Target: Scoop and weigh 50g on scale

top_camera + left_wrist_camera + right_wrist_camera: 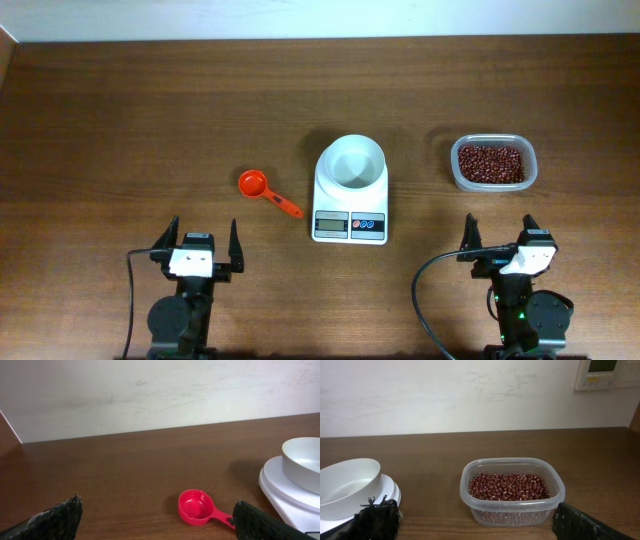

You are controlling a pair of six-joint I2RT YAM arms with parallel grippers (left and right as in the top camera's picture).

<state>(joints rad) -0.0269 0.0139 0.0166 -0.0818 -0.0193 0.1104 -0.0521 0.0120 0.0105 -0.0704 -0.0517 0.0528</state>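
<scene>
While both arms rest at my end, I list: one brown wooden table (120,110); left gripper (204,228) and right gripper (500,222), both spread wide, holding nothing; one white scale (350,205), bowl empty, ahead of and between the two grippers; one clear tub (531,165), straight ahead of the right gripper, holding the red-brown beans (490,163); one red scoop (262,188), empty, ahead of the left gripper, slightly to its right.
</scene>
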